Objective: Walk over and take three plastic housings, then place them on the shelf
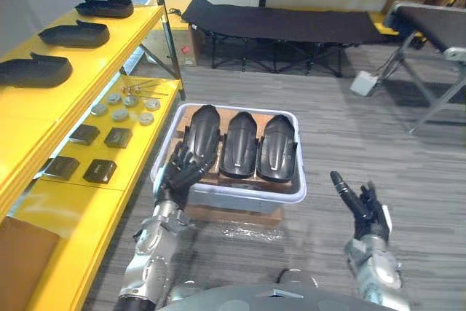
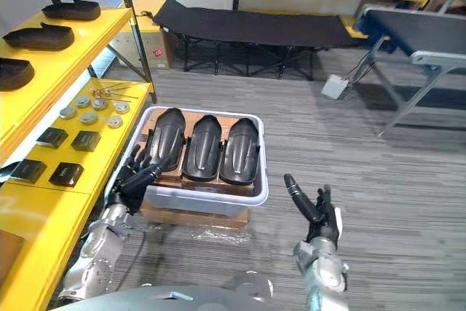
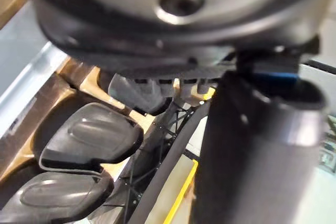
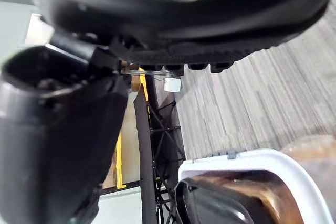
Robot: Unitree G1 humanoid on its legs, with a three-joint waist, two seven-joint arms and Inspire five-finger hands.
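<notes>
L robot hand, fingers apart & loosely bent, sits at near end of leftmost housing; can't tell if touching. Housings lie side by side in bin, long axes pointing away from it. R robot hand, fingers straight, empty, well to right. L nearer.

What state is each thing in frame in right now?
white bin, uncovered, holds three housings.
three plastic housings, lying side by side in the bin.
left hand, at the left housing's near end.
right hand, open, empty, beside the bin.
yellow shelf, top level carries three black housings.
</notes>
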